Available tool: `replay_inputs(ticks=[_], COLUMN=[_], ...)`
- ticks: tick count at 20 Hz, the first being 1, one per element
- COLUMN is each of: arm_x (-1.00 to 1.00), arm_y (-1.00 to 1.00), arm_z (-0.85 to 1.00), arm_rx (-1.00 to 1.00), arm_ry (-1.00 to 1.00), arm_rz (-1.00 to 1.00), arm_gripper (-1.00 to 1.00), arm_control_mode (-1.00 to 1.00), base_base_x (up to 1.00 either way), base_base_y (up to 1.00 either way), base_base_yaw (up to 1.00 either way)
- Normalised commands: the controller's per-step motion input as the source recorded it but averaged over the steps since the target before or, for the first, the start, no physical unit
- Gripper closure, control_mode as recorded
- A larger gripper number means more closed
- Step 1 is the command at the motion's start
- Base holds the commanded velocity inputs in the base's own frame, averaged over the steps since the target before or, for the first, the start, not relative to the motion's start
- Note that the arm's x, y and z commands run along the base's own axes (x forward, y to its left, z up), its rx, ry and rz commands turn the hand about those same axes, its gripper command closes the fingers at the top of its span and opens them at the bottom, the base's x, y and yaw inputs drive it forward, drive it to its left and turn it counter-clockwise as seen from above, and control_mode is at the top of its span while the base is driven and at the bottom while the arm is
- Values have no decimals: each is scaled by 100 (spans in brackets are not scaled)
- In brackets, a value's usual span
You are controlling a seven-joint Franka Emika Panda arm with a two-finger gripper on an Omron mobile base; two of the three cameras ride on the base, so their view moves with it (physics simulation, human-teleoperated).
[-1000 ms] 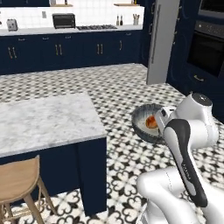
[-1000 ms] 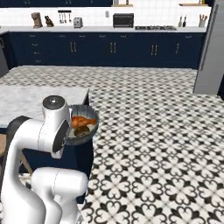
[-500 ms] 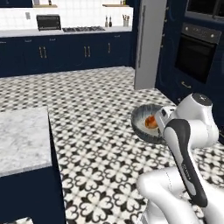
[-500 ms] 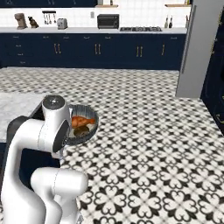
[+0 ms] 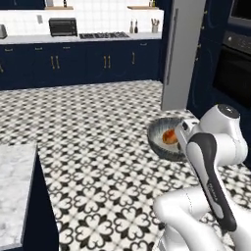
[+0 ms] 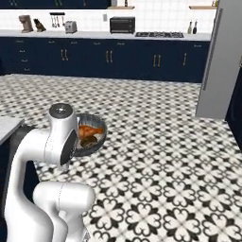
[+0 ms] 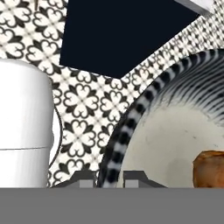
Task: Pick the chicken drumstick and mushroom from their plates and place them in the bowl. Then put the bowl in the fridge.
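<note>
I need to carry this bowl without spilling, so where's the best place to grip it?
By its rim, one finger inside and one outside, as the gripper does now on the bowl. The wall is thin and deep-sided, and the drumstick sits clear of that edge.

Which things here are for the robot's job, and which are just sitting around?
For the job: bowl, chicken drumstick and mushroom inside it, gripper pinching the bowl's rim, fridge.

Just around: toaster oven, stove, marble counter.
</note>
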Motion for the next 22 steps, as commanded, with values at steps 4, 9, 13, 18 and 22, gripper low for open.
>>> replay_inputs(ticks=[4,9,13,18,22], arm_x=[0,0,0,0,0], arm_y=[0,0,0,0,0], arm_z=[0,0,0,0,0], arm_rx=[0,0,0,0,0], arm_ry=[0,0,0,0,0], arm_rz=[0,0,0,0,0], arm_gripper=[100,100,100,100,100], arm_control_mode=[100,100,100,100,100], base_base_x=[100,100,100,100,100], base_base_y=[47,15,-5,-22,-18], base_base_yaw=[-7,-1,0,0,-1])
